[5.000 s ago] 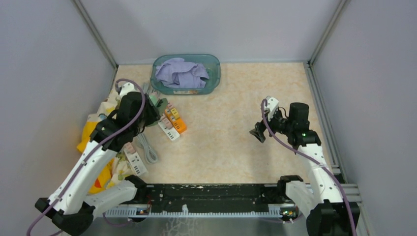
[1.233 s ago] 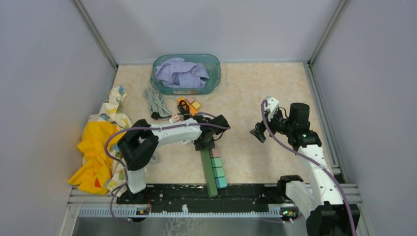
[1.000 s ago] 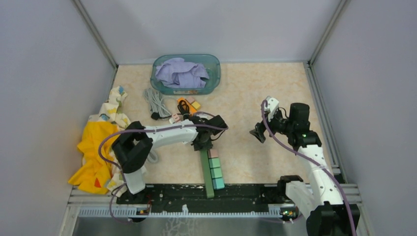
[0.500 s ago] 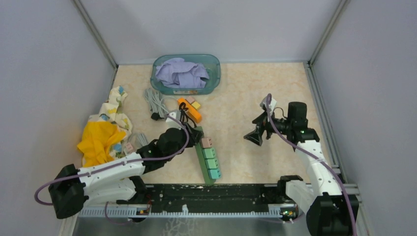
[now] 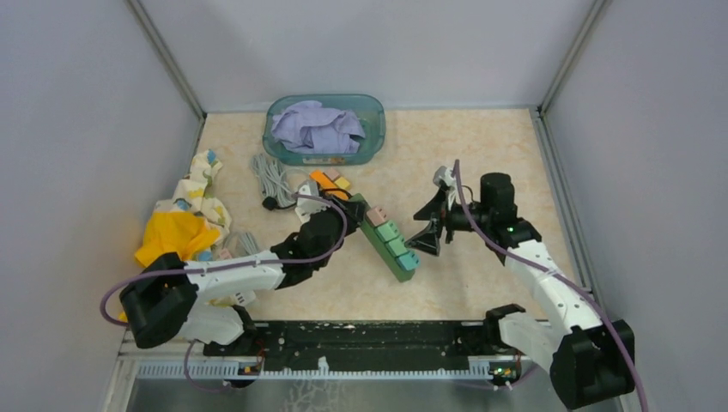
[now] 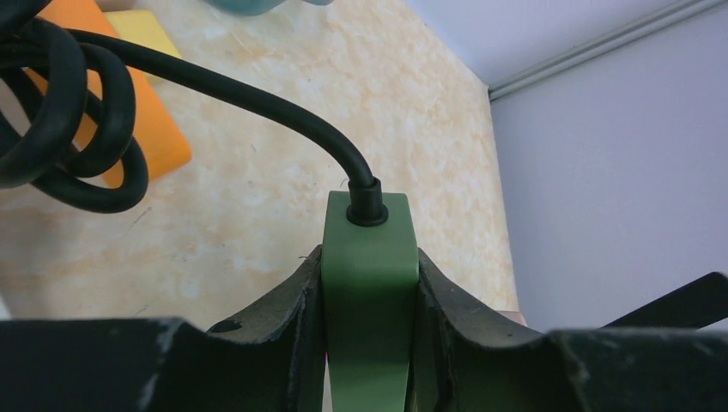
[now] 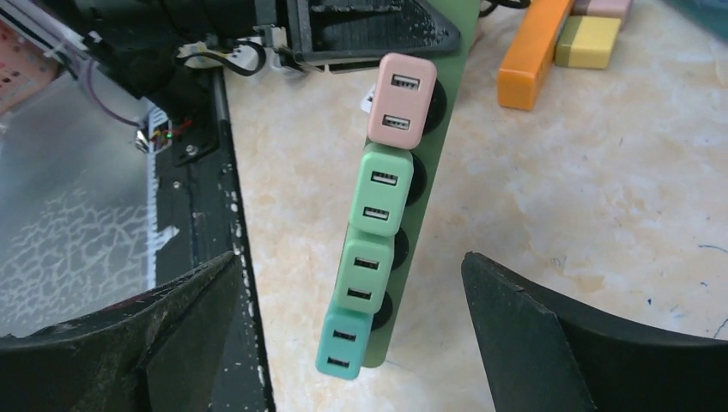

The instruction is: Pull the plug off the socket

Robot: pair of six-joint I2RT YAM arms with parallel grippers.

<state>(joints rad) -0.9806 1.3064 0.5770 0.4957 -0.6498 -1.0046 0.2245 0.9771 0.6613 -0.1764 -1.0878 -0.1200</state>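
Top external — raised left claw [image 5: 348,223] clamped on power strip [image 5: 391,256], right claw [image 5: 427,226] splayed beside

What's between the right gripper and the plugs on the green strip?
Nothing visible. The right gripper hangs open facing the four plugs, with a bare gap between them. The left gripper clamps the strip at its cord end.

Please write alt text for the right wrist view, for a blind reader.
A green power strip carrying four plugs, one pink and three green, is held at its far end by the left gripper. The open right gripper faces it; an orange strip lies on the table.
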